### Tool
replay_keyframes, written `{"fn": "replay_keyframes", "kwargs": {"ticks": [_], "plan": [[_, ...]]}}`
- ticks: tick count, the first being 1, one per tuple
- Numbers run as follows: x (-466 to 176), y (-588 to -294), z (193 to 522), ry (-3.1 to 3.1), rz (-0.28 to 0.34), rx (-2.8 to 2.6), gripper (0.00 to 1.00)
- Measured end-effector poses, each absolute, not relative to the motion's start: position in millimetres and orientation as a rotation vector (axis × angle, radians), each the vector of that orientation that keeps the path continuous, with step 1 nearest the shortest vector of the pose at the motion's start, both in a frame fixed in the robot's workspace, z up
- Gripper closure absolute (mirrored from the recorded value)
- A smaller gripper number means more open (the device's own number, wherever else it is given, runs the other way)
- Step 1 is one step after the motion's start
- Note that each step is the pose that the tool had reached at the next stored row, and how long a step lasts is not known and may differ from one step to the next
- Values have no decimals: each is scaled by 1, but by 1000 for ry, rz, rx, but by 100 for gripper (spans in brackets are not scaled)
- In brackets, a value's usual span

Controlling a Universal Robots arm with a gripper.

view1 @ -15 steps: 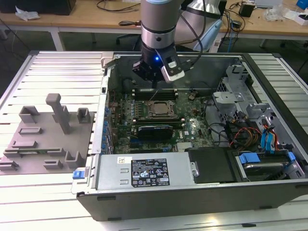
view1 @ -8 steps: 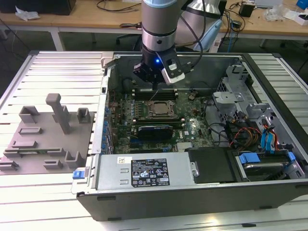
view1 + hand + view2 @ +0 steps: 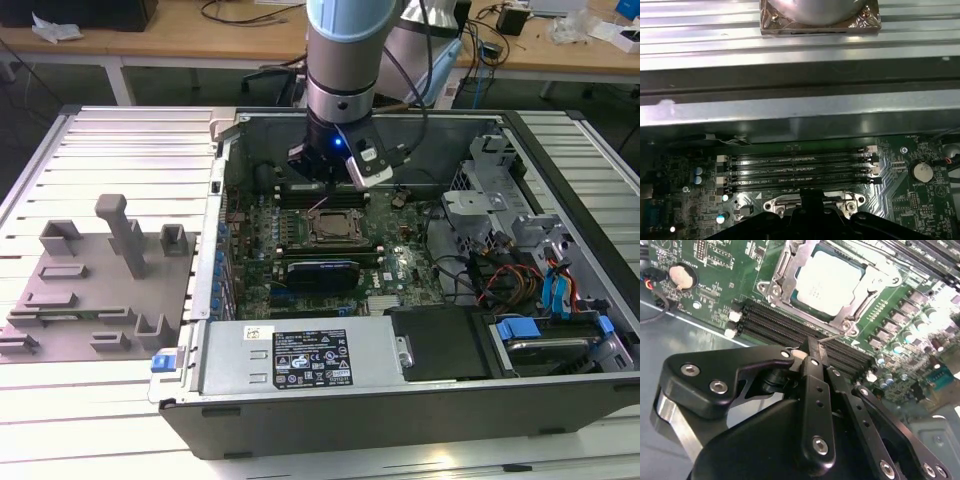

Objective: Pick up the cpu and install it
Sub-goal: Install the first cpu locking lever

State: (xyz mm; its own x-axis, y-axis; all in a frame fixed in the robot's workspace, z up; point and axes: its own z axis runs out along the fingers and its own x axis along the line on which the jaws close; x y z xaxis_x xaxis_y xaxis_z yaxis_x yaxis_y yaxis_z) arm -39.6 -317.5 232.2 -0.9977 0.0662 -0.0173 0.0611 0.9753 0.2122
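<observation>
— Cpu (image 3: 829,281) position, please?

— It lies flat in its socket (image 3: 790,270) on the green motherboard (image 3: 730,270), silvery lid up, with the metal retention frame around it. In the exterior view the same socket (image 3: 333,228) sits near the middle of the board, inside the open computer case (image 3: 400,420).

— And the end effector?

— In the second wrist view the end effector (image 3: 812,347) hangs just above the board, its black fingers (image 3: 815,380) drawn together with no gap visible between them and nothing clamped there. Their tips are over the black memory slots (image 3: 770,320) beside the socket, apart from the cpu. In the exterior view the end effector (image 3: 335,165) is over the far edge of the board, beyond the socket.

— What else is close by?

— A round coin battery (image 3: 680,276) on the board, and a thin metal lever (image 3: 837,337) of the socket frame reaching toward the fingertips. The first wrist view has the memory slots (image 3: 800,167) running side by side under the case wall (image 3: 800,107).

— Outside the case?

— A grey fixture block (image 3: 95,290) lies on the ribbed bench (image 3: 130,140) at the exterior view's left, well apart from the case.
</observation>
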Motion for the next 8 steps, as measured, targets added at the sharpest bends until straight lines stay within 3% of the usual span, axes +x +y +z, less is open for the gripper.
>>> {"fn": "replay_keyframes", "kwargs": {"ticks": [8], "plan": [[-35,-317,215,3098,329,100,89]]}}
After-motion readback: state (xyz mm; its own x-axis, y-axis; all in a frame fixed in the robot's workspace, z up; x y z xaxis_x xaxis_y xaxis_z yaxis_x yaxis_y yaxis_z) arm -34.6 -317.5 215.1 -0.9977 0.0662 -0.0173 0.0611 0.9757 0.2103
